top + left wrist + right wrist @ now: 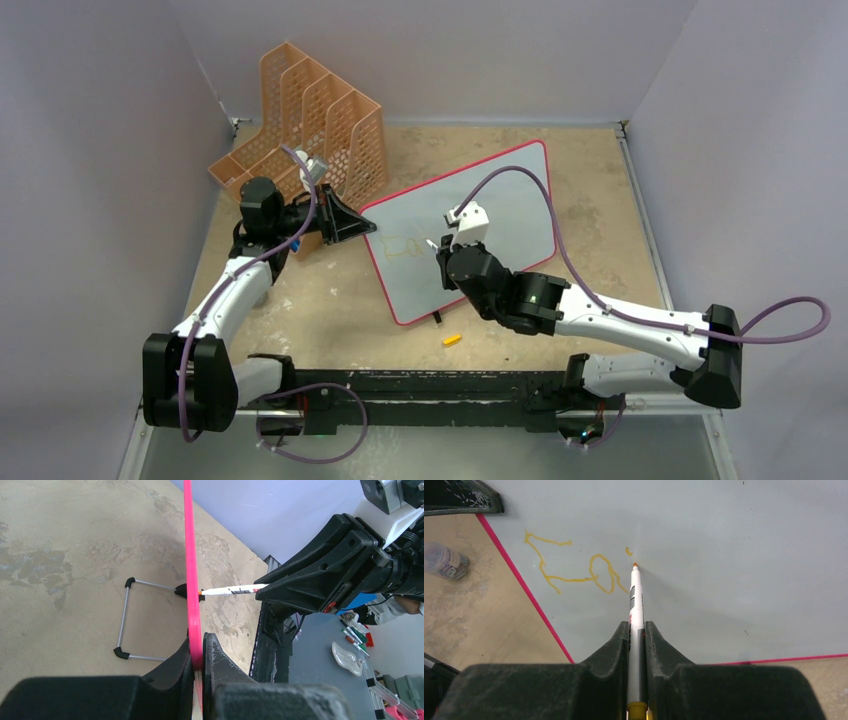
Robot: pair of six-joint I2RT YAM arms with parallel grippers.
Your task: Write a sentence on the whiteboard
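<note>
The whiteboard [500, 215] with its red-pink frame stands tilted on the table. Faint yellow-orange letters, the start of the sentence [405, 246], sit near its left edge; in the right wrist view the sentence [574, 572] reads about "Fa" with a dot. My right gripper [440, 250] is shut on a white marker [636, 597] with an orange tip that touches or nearly touches the board [734, 555] just right of the letters. My left gripper [345, 222] is shut on the board's frame [192, 580] at its left edge. The marker [232, 590] also shows in the left wrist view.
An orange perforated file rack [300, 125] stands at the back left, close behind my left arm. A small orange marker cap [452, 340] lies on the table near the board's front edge. The board's wire foot [127, 620] rests on the table.
</note>
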